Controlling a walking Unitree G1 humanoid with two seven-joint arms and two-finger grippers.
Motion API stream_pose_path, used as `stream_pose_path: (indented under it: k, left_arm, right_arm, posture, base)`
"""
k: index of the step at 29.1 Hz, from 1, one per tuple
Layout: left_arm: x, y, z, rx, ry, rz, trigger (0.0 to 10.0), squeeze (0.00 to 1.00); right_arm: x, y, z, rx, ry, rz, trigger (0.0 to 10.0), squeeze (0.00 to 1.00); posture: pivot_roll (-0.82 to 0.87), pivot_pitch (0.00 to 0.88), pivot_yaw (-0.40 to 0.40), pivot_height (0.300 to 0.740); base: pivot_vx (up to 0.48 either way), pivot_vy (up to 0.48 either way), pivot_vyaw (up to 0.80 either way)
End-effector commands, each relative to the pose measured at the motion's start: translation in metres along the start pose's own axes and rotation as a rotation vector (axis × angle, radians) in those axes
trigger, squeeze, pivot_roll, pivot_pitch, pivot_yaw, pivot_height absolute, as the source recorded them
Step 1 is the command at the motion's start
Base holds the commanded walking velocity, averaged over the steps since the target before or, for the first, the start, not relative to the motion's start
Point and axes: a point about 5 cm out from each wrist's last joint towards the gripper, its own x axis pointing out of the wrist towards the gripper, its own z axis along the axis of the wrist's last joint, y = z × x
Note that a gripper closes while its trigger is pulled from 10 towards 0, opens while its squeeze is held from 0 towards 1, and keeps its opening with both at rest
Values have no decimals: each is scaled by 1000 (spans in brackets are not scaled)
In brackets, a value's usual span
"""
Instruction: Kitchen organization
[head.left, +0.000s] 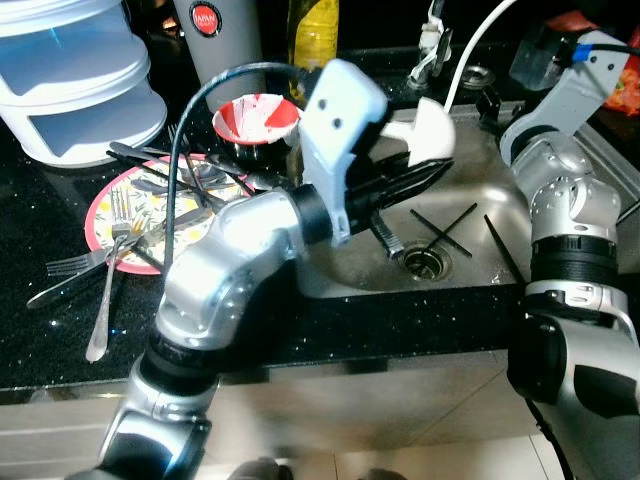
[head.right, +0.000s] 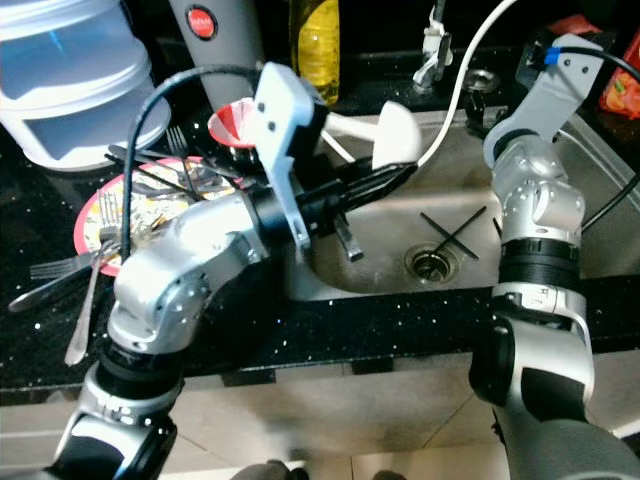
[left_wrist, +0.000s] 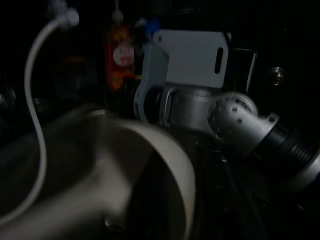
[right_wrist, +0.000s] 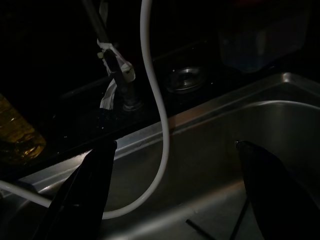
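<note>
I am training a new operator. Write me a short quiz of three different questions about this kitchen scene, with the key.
1. True or false: the left gripper reaches over the sink at a white ladle.
2. Where do the forks lie?
A. in the sink
B. on the pink plate
C. in the red bowl
3. Fill in: thin black ______ lie crossed beside the drain.

Key
1. True. The ladle's bowl is close before the left wrist camera.
2. B
3. chopsticks
</note>
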Motion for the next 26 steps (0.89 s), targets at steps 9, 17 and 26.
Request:
stream_pose_path:
  k: [9, 17, 26]
  left_arm:
    - [-21, 14, 11, -11, -76, 163, 10000, 0]
    - [-98, 94, 24, 505, 348, 1110, 10000, 0]
    - [-148, 71, 12, 367, 340, 1380, 10000, 0]
  right_arm:
    - [0, 9, 0, 1, 7, 28, 10000, 0]
    - [0, 17, -4, -5, 9, 65, 10000, 0]
    - [0, 15, -9, -3, 19, 68, 10000, 0]
  posture:
    - [59, 37, 50, 740]
    - [88, 27, 50, 740]
    - [110, 26, 52, 740]
  base:
    - [0, 0, 0]
    - [0, 0, 0]
    - [0, 0, 0]
